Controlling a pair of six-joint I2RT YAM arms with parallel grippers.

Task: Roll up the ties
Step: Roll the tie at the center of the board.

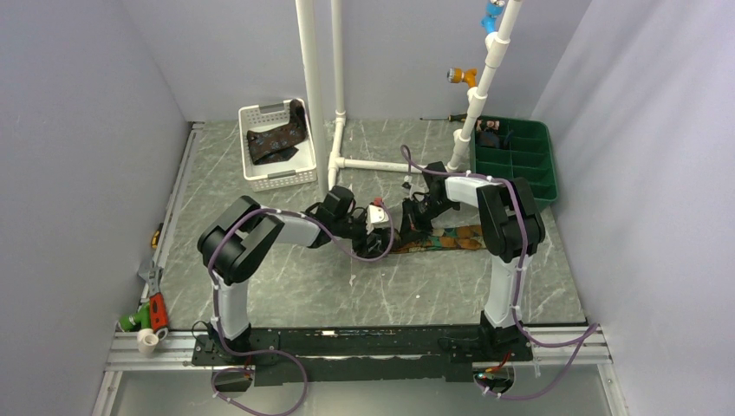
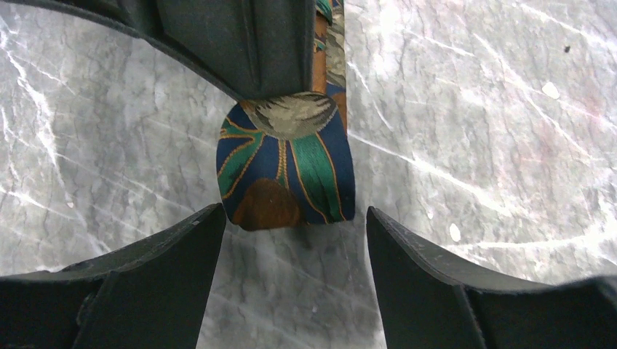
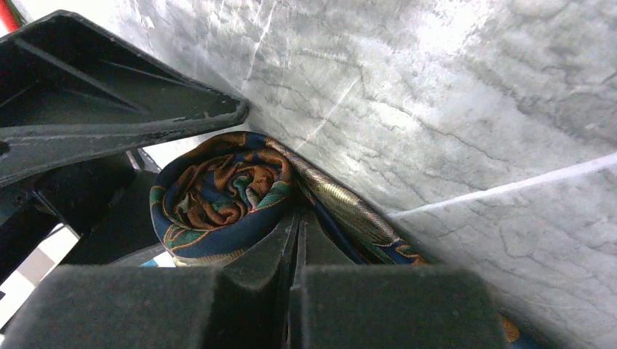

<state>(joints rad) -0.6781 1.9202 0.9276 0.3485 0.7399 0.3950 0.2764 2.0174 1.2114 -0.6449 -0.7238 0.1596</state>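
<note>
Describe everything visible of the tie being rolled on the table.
The tie is silky-looking printed fabric, navy with green, orange-brown and tan motifs. One end is wound into a loose coil lying on the marble-patterned table; the rest trails flat toward the robot's right. The shut right gripper presses its tips against the coil. The open left gripper straddles it without touching.

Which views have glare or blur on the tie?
Top external: even light, sharp, tie small and partly hidden. Left wrist: tie crisp, table bright with slight sheen. Right wrist: rolled tie in focus, table washed out toward the top.
</note>
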